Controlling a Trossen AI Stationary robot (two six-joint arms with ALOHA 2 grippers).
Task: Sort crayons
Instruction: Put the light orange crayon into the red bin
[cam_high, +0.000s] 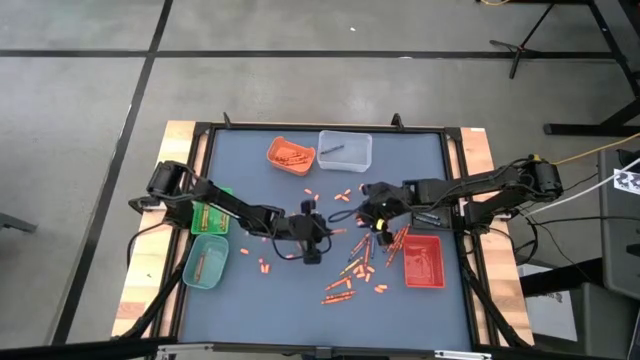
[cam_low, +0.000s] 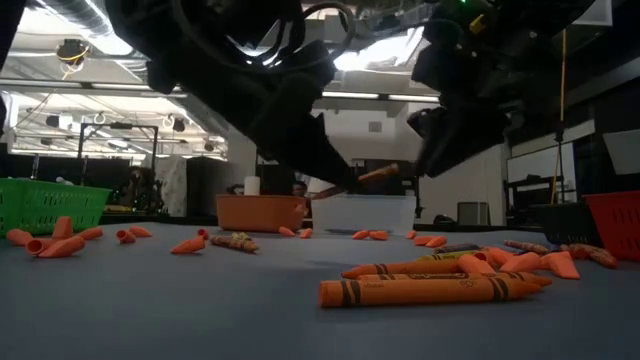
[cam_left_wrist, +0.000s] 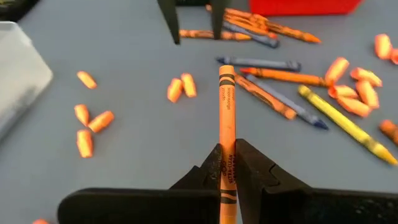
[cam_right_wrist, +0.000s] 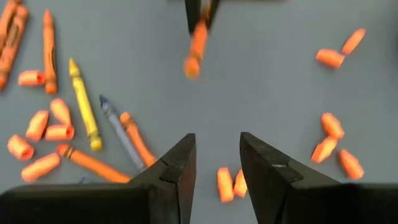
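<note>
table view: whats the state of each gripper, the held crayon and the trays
left gripper: shut on orange crayon, mid-table
orange crayon: whole, clamped at one end, sticking out past the fingers
right gripper: open, empty, facing the left gripper
orange tray: holds orange crayons
clear tray: holds one dark crayon
red tray: empty
teal tray: one crayon inside

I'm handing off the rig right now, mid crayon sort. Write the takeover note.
Left claw: shut on an orange crayon, lifted mid-table.
Right claw: open, empty, facing it.
Loose crayons and orange pencil-cap erasers lie scattered on the table.
Done: some crayons in the orange tray.
Left: place the held crayon, then sort the rest.
</note>
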